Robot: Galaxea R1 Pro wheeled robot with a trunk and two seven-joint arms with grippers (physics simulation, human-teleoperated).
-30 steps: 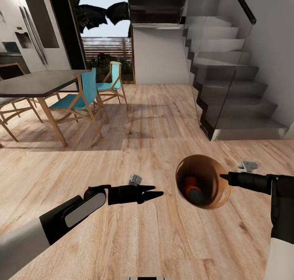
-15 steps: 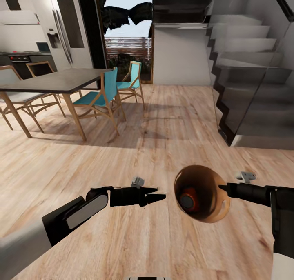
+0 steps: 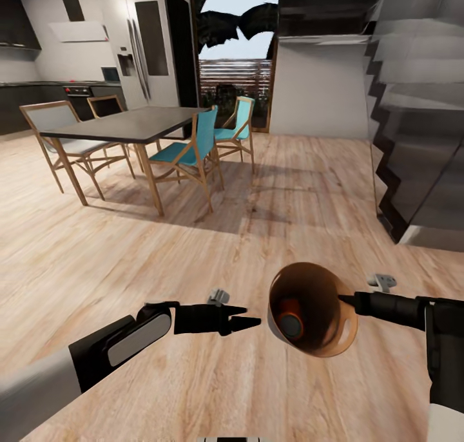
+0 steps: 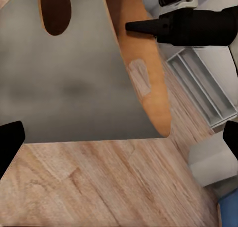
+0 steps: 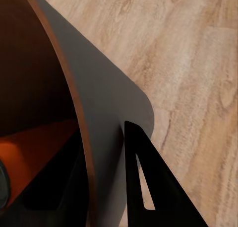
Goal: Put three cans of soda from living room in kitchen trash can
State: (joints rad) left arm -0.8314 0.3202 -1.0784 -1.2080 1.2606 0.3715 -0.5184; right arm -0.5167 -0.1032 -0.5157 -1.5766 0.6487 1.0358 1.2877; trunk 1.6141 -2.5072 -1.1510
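The right end effector is clamped on the bin rim, an orange can inside. The left end effector, spread open, is near. The bin looks stiff, light and glossy, so it could slip; the rim is the sensible hold.

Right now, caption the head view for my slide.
Right gripper carries trash can holding an orange soda can toward the kitchen.

floor: pale wood planks, runs back to kitchen | dark-topped dining table standing on it, wooden legs | two teal chairs at table's near side, grey-seated chairs at far side, all on floor | staircase base meets floor at right
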